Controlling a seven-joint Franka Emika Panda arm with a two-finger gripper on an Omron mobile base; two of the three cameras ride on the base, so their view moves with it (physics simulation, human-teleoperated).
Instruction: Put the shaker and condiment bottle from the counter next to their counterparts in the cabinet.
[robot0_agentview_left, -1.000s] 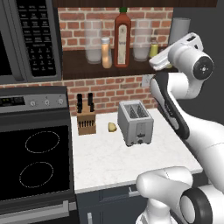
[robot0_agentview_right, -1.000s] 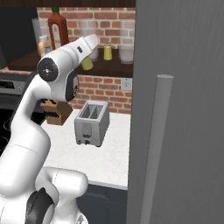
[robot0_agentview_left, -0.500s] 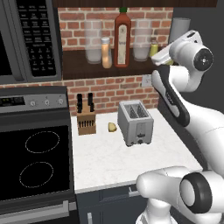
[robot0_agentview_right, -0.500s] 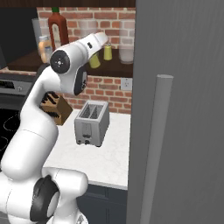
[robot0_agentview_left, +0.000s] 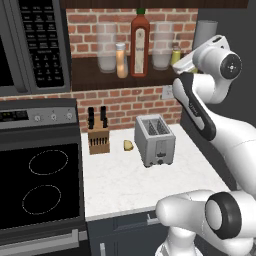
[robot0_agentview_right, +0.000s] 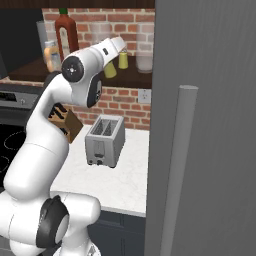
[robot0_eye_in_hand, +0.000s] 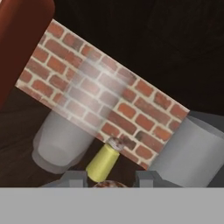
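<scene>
Fingers (robot0_eye_in_hand: 73, 178) closed in on the shaker (robot0_agentview_right: 110, 71), pinching it; its speckled tan-brown cap sits right between the tips in the hand view, and the gripper (robot0_eye_in_hand: 109, 183) is up at the cabinet (robot0_agentview_left: 90, 75) shelf. Just ahead of the fingers, close, stands the bright yellow shaker (robot0_eye_in_hand: 103, 162) with greyish cap, upright on the dark shelf board against the brick back wall. To one side of the tips is a clear glass (robot0_eye_in_hand: 65, 140), to the other a grey cup (robot0_eye_in_hand: 192, 153). Further out past the glass stands the tall dark-red bottle (robot0_agentview_left: 139, 42) with green cap, and beside it on its far side the condiment bottle (robot0_agentview_left: 121, 60), also on the shelf. Well below the fingers, on the counter (robot0_agentview_left: 120, 185), are the toaster (robot0_agentview_left: 155, 140), a knife block (robot0_agentview_left: 98, 136) and a small yellowish bit (robot0_agentview_left: 129, 145) between the two.
</scene>
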